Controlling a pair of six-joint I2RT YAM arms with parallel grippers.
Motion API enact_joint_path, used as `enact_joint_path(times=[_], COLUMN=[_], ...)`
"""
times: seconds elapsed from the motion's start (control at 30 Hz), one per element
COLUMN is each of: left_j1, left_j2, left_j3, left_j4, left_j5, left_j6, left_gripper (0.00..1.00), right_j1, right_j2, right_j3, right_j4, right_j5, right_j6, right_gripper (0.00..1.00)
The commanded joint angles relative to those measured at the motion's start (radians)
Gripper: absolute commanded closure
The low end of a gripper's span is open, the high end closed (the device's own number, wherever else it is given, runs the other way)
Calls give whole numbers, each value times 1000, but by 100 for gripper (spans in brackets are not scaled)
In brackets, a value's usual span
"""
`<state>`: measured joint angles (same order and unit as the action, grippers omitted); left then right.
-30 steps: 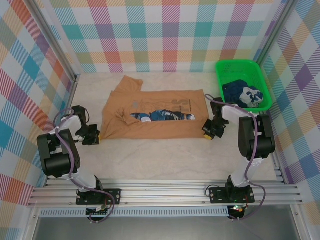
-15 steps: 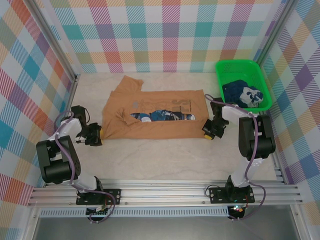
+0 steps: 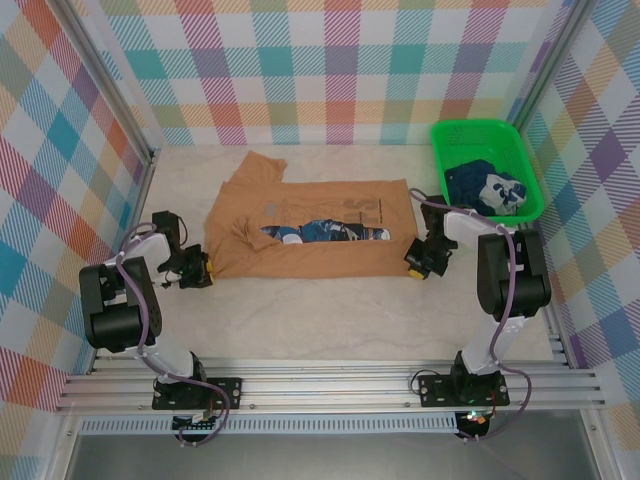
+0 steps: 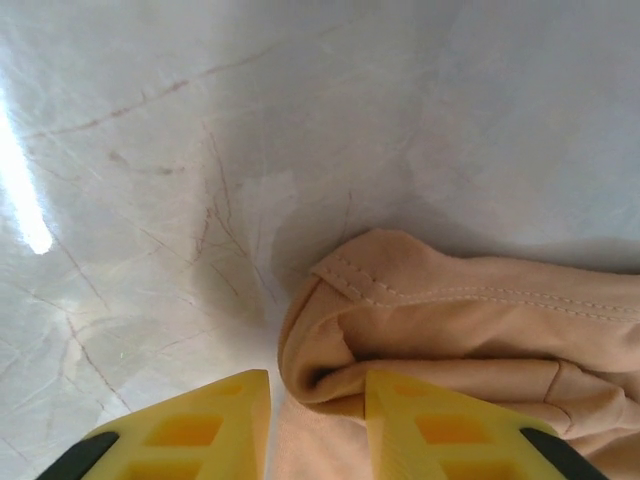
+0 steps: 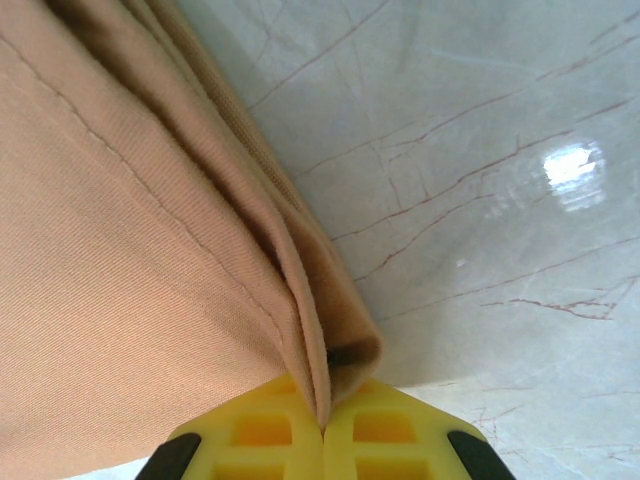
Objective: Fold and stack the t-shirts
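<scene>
Marble-patterned table point(image 3: 330, 320) carries a tan-brown t-shirt point(image 3: 300, 255), spread flat at centre with its blue and white print facing up and one sleeve reaching toward the back wall. A green basket point(image 3: 445, 135) stands at the far right corner, a dark navy t-shirt point(image 3: 480, 185) with white print bunched inside it.

Two arms flank the spread shirt. The left arm point(image 3: 120, 300) is bent back on itself beside the left wall, its forearm laid low and pointing right at the shirt's near left corner. The right arm point(image 3: 510, 275) rises at the right edge, its forearm angled down and left to the near right corner.

The left gripper point(image 3: 203, 268) sits at table level with its yellow fingers point(image 4: 205, 420) parted; in the left wrist view the folded, stitched corner lies just ahead of them and against the right-hand finger. The right gripper point(image 3: 415, 268) is pinched together on the shirt's doubled hem edge, cloth caught between the yellow pads point(image 5: 260, 430).
</scene>
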<state>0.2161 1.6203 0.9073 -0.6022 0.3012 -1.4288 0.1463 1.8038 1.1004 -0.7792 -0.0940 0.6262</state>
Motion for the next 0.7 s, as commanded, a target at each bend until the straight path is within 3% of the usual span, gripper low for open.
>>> enact_joint_path(times=[0.0,0.13,0.4,0.67], left_j1=[-5,4,10,26], left_j2=[-11,-5,10,-24], left_j3=[30,23,45,58], left_j4=[-62,-59,-55,-117], left_j5=[-28,-35,-55,-78], left_j6=[-3,-7,-12,39], left_gripper=[69,70,93,98], right_j1=[-2,-2,-2,-2], right_j2=[24,26,32,35], right_j3=[-13,-11,-8,1], right_j4=[56,56,50,40], right_j5=[39,39,42,63], right_j6=[-10,-10,-16,-20], right_gripper=[100,100,100,100])
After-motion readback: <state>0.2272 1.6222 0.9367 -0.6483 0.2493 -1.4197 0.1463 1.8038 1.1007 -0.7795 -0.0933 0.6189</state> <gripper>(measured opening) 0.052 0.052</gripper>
